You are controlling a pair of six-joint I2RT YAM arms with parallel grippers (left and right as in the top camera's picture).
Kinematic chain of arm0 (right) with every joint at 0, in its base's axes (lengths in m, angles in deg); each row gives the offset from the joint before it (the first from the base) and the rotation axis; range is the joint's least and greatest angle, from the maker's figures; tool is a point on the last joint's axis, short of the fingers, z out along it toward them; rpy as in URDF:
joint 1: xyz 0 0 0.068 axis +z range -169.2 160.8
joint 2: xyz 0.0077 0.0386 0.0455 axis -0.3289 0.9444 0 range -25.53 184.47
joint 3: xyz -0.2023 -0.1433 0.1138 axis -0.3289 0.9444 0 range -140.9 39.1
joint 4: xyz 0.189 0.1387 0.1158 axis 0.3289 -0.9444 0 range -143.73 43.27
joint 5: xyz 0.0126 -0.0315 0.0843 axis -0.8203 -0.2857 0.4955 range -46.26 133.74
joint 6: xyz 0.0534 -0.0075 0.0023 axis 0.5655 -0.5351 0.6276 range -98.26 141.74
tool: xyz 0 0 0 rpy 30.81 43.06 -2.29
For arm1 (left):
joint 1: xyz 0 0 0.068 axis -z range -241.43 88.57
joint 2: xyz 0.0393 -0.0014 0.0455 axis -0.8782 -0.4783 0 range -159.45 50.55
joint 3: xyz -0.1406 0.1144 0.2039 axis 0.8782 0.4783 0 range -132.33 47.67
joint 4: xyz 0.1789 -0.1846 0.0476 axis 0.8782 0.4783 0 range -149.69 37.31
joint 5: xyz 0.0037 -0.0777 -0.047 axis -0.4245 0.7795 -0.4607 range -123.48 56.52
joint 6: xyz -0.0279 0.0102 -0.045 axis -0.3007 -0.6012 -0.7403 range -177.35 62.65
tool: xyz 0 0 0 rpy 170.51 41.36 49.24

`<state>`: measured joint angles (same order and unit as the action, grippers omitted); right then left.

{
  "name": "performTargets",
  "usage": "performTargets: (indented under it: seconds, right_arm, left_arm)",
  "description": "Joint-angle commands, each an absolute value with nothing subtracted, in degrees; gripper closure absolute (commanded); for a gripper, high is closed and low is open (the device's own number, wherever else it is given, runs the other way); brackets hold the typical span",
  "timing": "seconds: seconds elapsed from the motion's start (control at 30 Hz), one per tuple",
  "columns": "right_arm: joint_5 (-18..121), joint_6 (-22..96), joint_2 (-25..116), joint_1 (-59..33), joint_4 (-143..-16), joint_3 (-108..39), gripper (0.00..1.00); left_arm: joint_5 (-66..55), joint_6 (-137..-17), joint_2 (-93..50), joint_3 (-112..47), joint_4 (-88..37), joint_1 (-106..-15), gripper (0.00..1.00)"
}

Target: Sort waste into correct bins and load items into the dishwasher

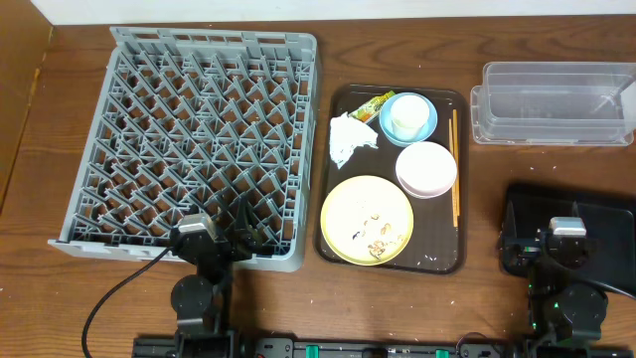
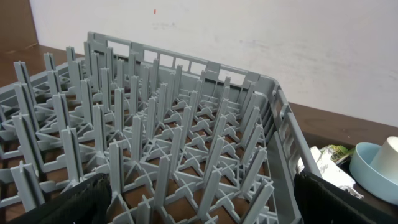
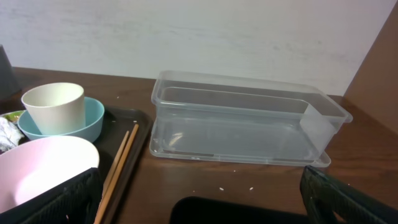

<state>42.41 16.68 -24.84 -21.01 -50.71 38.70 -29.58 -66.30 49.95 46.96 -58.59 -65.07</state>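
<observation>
The grey dish rack [image 1: 189, 139] stands at the left and fills the left wrist view [image 2: 155, 143]. On the brown tray [image 1: 338, 249] lie a yellow plate [image 1: 367, 220] with crumbs [image 1: 376, 237], a pinkish-white bowl [image 1: 426, 169], a light blue bowl [image 1: 425, 127] holding a white cup [image 1: 404, 117], a white napkin [image 1: 347, 138], a yellow-green wrapper [image 1: 374, 103] and chopsticks [image 1: 455, 165]. The clear tub [image 1: 553, 103] is at the back right, the black bin [image 1: 611, 219] below it. My left gripper [image 1: 227, 231] is open at the rack's front edge. My right gripper [image 1: 562, 235] is open over the black bin.
A black cable [image 1: 109, 298] runs from the left arm over the front of the table. A few pale crumbs [image 3: 236, 186] lie on the wood between the clear tub and the black bin. A white wall stands behind the table.
</observation>
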Motion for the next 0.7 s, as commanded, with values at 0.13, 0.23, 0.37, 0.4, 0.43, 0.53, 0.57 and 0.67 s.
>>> performTargets:
  seconds: [0.13,0.23,0.37,0.4,0.43,0.53,0.57,0.67]
  right_arm:
    - [41.85,16.12,-25.15,-22.03,-50.87,38.78,0.01]
    - [41.85,16.09,-25.15,-22.03,-50.87,38.78,0.01]
    - [41.87,16.09,-25.15,-22.03,-50.87,38.78,0.01]
    - [41.85,16.09,-25.15,-22.03,-50.87,38.78,0.01]
    - [41.85,16.09,-25.15,-22.03,-50.87,38.78,0.01]
    - [41.85,16.09,-25.15,-22.03,-50.87,38.78,0.01]
    - [42.09,16.18,-25.15,-22.03,-50.58,38.78,0.01]
    - [43.64,16.99,-25.15,-22.03,-50.21,38.78,0.01]
  left_arm:
    - [-29.03,-65.52,50.32,47.44,-55.92,-64.83,0.05]
    - [-29.03,-65.52,50.32,47.44,-55.9,-64.83,0.05]
    - [-29.03,-65.52,50.32,47.44,-55.9,-64.83,0.05]
    - [-29.03,-65.52,50.32,47.44,-55.92,-64.83,0.05]
    - [-29.03,-65.52,50.32,47.44,-55.9,-64.83,0.05]
    - [-29.01,-65.52,50.32,47.44,-55.92,-64.83,0.05]
    - [-29.01,-65.52,50.32,47.44,-55.9,-64.83,0.05]
    - [-29.01,-65.52,50.32,47.44,-55.9,-64.83,0.05]
